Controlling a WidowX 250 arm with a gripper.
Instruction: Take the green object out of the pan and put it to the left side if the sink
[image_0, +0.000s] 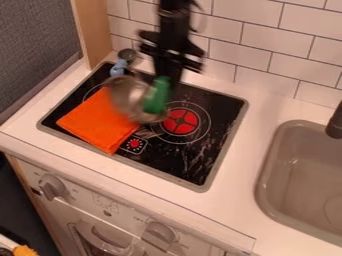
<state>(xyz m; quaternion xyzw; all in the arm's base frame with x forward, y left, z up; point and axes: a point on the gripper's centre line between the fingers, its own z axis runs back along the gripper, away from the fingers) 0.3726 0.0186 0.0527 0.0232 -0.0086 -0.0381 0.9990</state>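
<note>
Green object (157, 96) in or just above round silver metal pan (127, 95), right side. Black gripper (166, 77) at it, grip state unclear. Pan overlaps orange cloth (97, 122) on stovetop (190, 162).

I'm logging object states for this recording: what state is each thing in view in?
Gripper: hanging over the stove; open or shut, cannot tell.
Green object: at the pan's right side; held or loose, cannot tell.
Metal pan: overlapping the cloth; resting or lifted, cannot tell.
Orange cloth: laid flat.
Oven knobs: settings unclear.
</note>
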